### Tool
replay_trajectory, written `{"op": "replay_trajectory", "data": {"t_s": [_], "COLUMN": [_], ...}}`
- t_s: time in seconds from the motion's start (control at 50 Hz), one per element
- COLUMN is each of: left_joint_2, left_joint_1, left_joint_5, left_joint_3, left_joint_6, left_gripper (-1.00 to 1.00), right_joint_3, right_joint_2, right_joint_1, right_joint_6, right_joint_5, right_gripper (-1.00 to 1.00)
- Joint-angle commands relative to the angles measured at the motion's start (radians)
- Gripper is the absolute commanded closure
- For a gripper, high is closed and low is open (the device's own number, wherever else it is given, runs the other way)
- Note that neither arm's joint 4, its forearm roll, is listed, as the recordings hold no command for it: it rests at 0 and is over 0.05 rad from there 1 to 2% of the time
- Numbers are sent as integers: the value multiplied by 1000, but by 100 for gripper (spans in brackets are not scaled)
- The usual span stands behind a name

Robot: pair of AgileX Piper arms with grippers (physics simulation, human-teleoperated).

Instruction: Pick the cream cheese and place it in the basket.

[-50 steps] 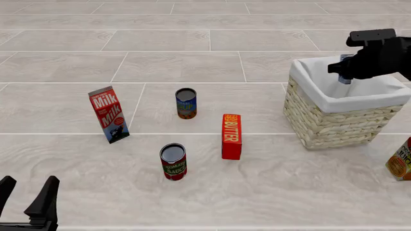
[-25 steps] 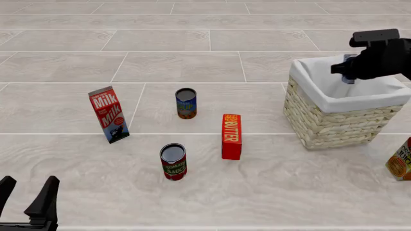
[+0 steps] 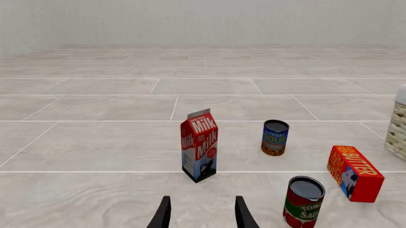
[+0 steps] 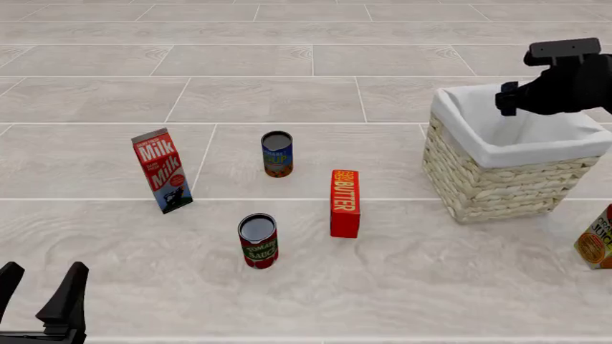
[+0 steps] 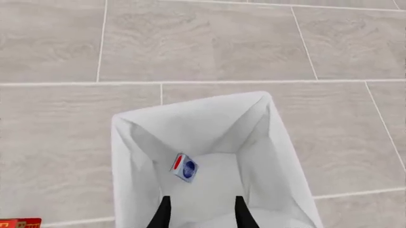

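Observation:
The cream cheese (image 5: pixel 184 167), a small blue-and-white box, lies tilted on the white cloth inside the basket (image 5: pixel 190 108), free of any finger. My right gripper (image 5: pixel 201 213) hangs open straight above the basket, with nothing between its fingers. From the front the woven basket (image 4: pixel 497 188) stands at the right with the right gripper (image 4: pixel 511 99) over its back rim; the cream cheese is hidden inside it there. My left gripper (image 4: pixel 39 288) is open and empty, low at the near left corner, and it shows again in the left wrist view as the left gripper (image 3: pixel 201 216).
A milk carton (image 4: pixel 162 170), a soup can (image 4: pixel 277 153), a tomato sauce can (image 4: pixel 258 241) and a red butter box (image 4: pixel 345 203) stand on the tiled surface left of the basket. An orange-labelled carton (image 4: pixel 597 241) is at the right edge.
The small blue box that showed at the right gripper's tip no longer shows there; it now lies in the basket. The right gripper has risen slightly. The left arm is still.

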Motion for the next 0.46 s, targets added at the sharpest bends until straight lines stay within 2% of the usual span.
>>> {"op": "replay_trajectory", "data": {"t_s": [0.02,0.28,0.4,0.42,0.46], "left_joint_2": [0,0,0,0,0], "left_joint_1": [0,0,0,0,0], "left_joint_5": [0,0,0,0,0], "left_joint_3": [0,0,0,0,0], "left_joint_6": [0,0,0,1,0], "left_gripper": [-100,-100,-100,-100,-100], "right_joint_3": [15,144,221,262,272], "right_joint_2": [-22,-157,-234,-283,-297], "right_joint_1": [3,28,32,21,22], "right_joint_6": [-2,-19,-17,-45,-38], "right_joint_5": [-7,-51,-89,-121,-132], "right_gripper": [-100,-100,-100,-100,-100]}}
